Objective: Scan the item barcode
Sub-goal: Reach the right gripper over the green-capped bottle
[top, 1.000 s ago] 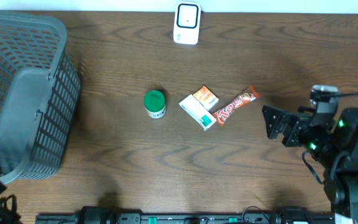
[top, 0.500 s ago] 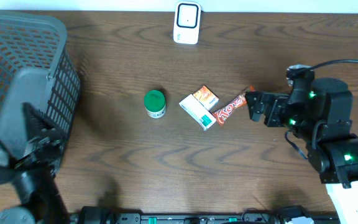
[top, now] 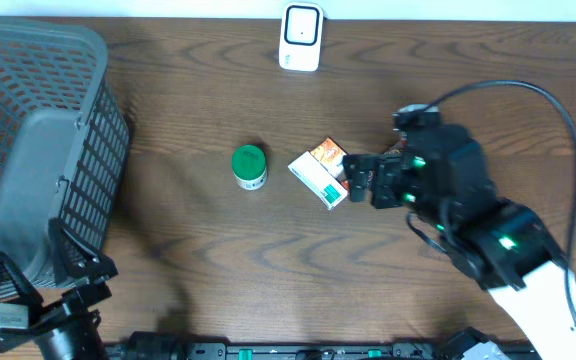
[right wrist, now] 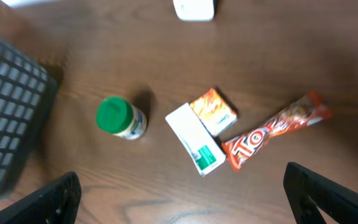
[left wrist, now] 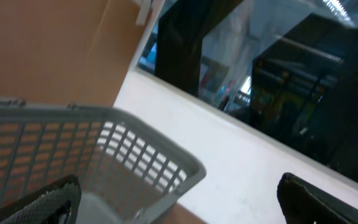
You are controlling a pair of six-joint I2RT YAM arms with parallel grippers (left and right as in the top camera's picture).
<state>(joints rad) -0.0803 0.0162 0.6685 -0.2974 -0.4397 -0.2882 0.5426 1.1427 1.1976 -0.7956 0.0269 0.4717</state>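
Overhead, the right gripper (top: 353,178) hangs with its jaws spread wide and nothing between them, just beside the white box with green print (right wrist: 196,147). Its arm hides the candy bar (right wrist: 275,130) from above. The right wrist camera shows the bar lying flat on the side of the white box away from the basket (top: 38,150), its nearer end at the box's corner. A small orange box (right wrist: 213,111) lies against the white box on the scanner's side. A green-capped bottle (right wrist: 120,118) lies apart from the white box, toward the basket. The scanner (top: 300,37), white with a dark window, stands well beyond the white box at the far edge. The left gripper (left wrist: 178,180), also wide open and empty, is at the basket, well apart from the white box.

Everything rests on a dark brown table (top: 218,260) with strong wood grain. Past the grey basket rim, the left wrist view takes in a white ledge, a brown panel and dark glass with dim reflections.

The candy bar is long and thin, in an orange-red wrapper with large white lettering and crimped ends, lying on a slant.
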